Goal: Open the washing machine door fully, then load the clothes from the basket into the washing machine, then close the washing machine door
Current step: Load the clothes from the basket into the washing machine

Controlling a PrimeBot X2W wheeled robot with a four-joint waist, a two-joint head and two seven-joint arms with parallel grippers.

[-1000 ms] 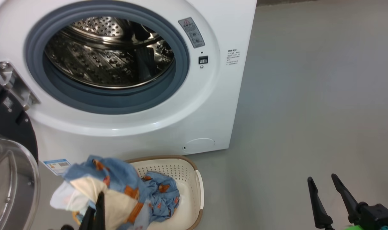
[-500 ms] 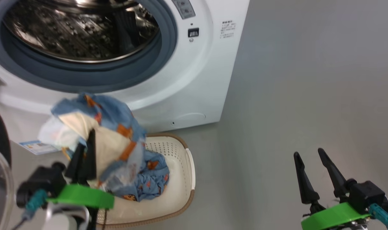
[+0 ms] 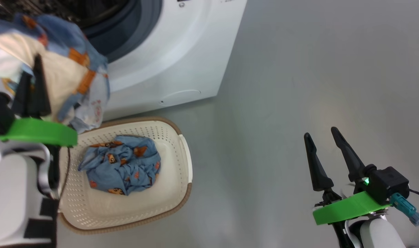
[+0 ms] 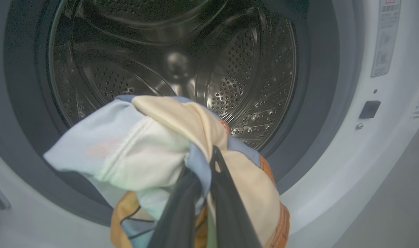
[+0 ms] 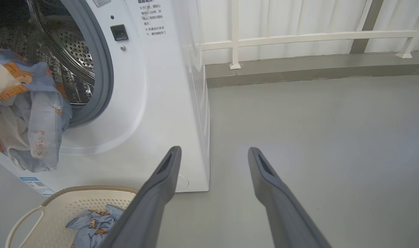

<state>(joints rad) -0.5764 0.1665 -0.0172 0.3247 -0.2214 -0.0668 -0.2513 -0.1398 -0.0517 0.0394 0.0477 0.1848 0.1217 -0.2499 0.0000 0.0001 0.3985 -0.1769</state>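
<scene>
My left gripper is shut on a bundle of the clothes, blue with orange print and cream parts, held up in front of the washing machine. The left wrist view has that bundle hanging just before the steel drum and grey gasket. A second blue printed garment lies in the cream basket on the floor below. My right gripper stands open over bare floor at the right, its fingers spread wide. The door is out of view.
Grey floor stretches to the right of the machine. A white railing and a low kerb run along the back. A round flap sits low on the machine's front, just behind the basket.
My left gripper has carried the bundle level from above the basket to the drum opening, leaving one garment behind. The head camera has tilted down and right.
</scene>
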